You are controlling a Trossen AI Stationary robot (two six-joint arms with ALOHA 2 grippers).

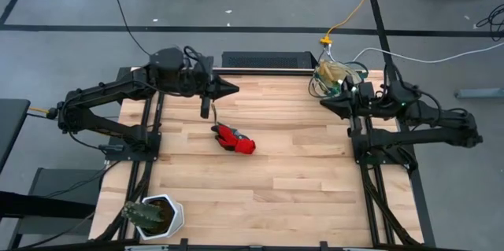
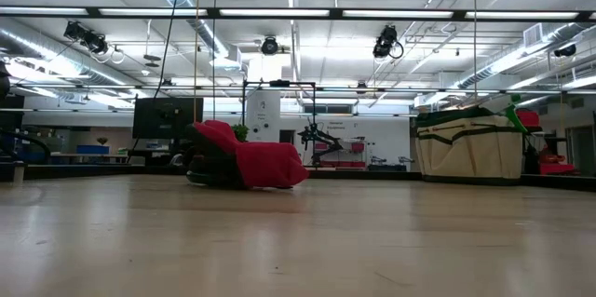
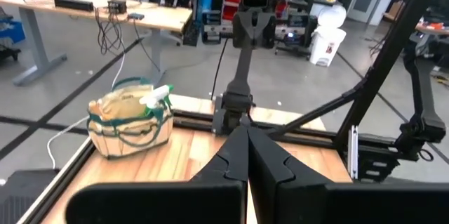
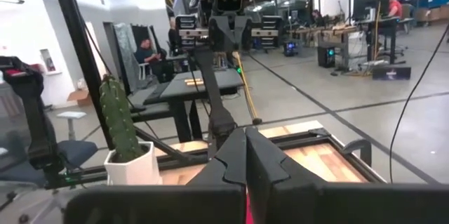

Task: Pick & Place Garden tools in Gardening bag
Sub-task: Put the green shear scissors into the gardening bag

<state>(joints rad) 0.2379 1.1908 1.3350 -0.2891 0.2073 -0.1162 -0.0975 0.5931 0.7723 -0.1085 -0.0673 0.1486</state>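
Note:
A red glove with a dark cuff lies flat on the wooden table, left of its middle; the low view shows the glove too. The beige gardening bag with green trim stands at the far right corner. In the left wrist view a pale green vessel sticks out of the top of the bag. My left gripper is shut, raised above the far edge and pointing level toward the right. My right gripper is shut, raised beside the bag and pointing left. Neither touches anything.
A white pot with a cactus stands at the table's near left corner and also shows in the right wrist view. Black frame rails run along the table's sides. People sit in the room beyond the table.

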